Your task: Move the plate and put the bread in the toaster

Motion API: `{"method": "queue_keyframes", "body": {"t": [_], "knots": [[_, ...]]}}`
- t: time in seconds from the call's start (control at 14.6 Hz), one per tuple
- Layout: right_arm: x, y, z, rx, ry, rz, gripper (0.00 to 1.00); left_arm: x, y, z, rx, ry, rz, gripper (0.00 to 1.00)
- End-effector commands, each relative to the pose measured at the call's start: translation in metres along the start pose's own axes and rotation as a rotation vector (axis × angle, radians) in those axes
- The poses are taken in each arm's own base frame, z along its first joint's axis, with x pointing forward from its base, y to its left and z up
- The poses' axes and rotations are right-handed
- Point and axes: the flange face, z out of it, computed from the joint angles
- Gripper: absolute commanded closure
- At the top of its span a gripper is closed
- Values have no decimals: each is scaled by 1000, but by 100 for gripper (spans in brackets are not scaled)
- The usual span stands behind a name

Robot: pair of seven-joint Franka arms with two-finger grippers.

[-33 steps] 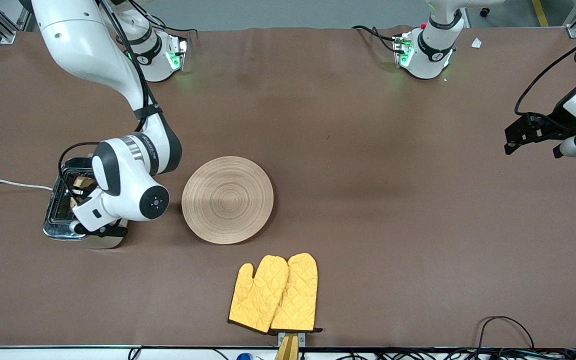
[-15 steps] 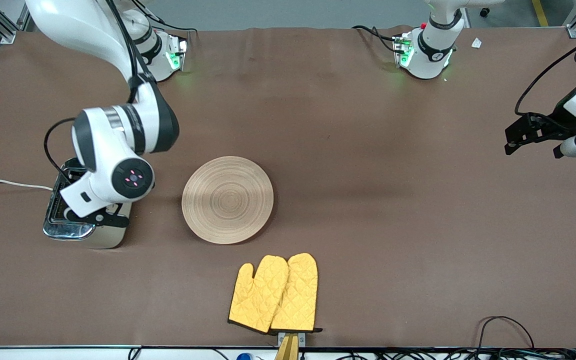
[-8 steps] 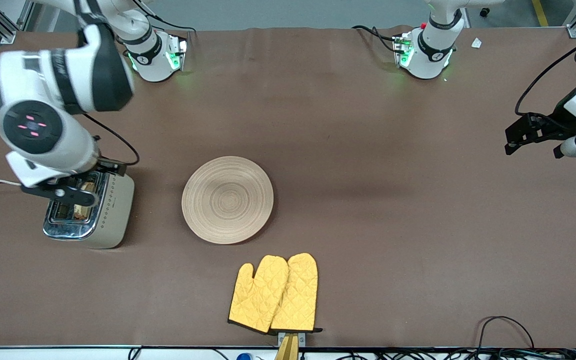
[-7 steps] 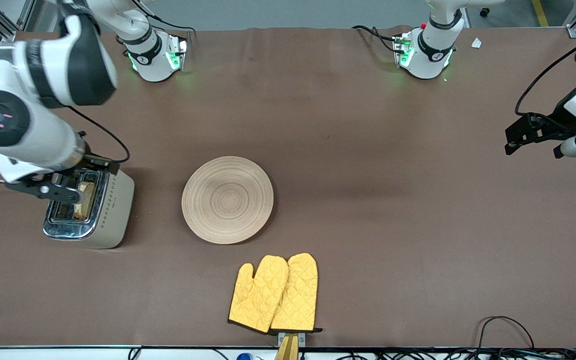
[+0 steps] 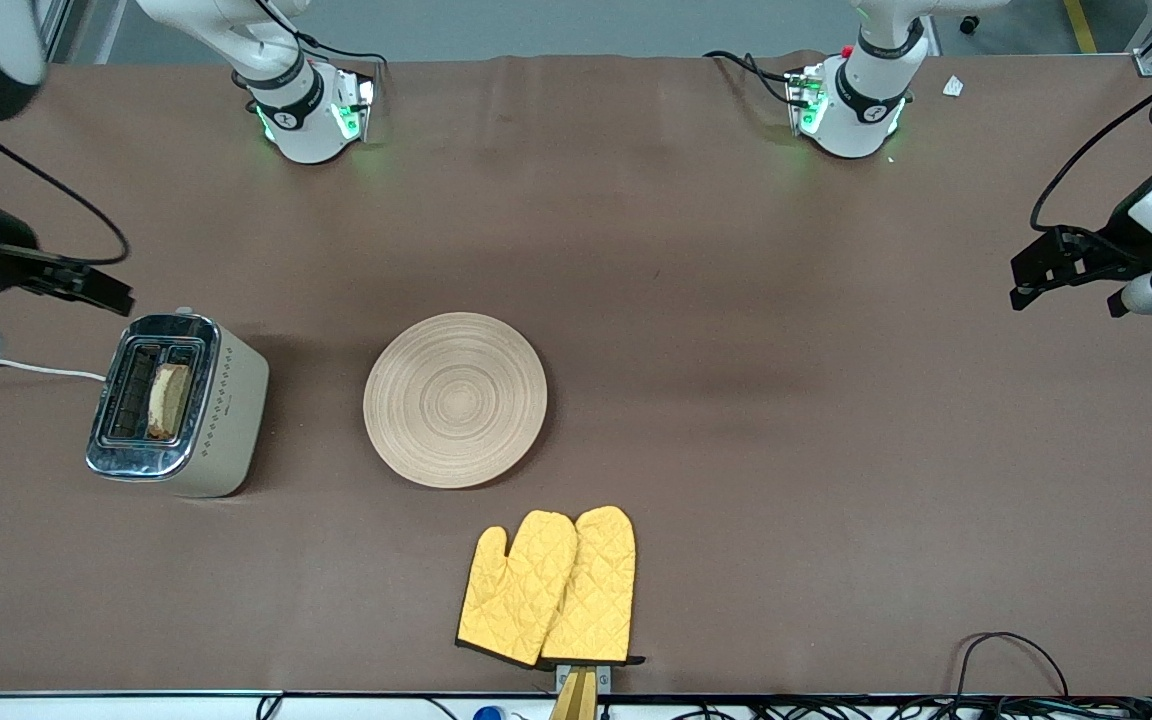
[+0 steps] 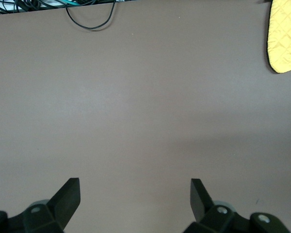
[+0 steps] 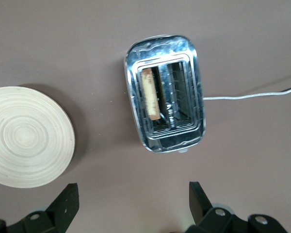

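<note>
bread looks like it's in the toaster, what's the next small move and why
Probably just let the right gripper finish pulling clear: it is open, empty and high above the toaster. The bread stands in the slot nearer the plate, which is bare. The left gripper waits, open.

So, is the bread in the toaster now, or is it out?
In. The bread stands on edge in one toaster slot, the one nearer the plate; the other slot is empty. Neither tool holds anything.
</note>
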Motion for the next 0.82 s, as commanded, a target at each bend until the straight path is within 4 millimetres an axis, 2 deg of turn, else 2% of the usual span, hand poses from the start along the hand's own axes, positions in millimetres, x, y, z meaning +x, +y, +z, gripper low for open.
{"method": "queue_keyframes", "body": {"t": [0.0, 0.14, 0.34, 0.76], "knots": [[-14, 20, -7, 37, 16, -41, 0, -1, 0, -2, 22, 12, -10, 0], [-19, 33, -11, 46, 23, -89, 0, 0, -1, -2, 22, 15, -11, 0], [-31, 41, -18, 65, 34, -165, 0, 3, -1, -2, 20, 45, -14, 0], [-34, 36, -16, 64, 24, -198, 0, 4, -1, -6, 22, 51, 0, 0]]}}
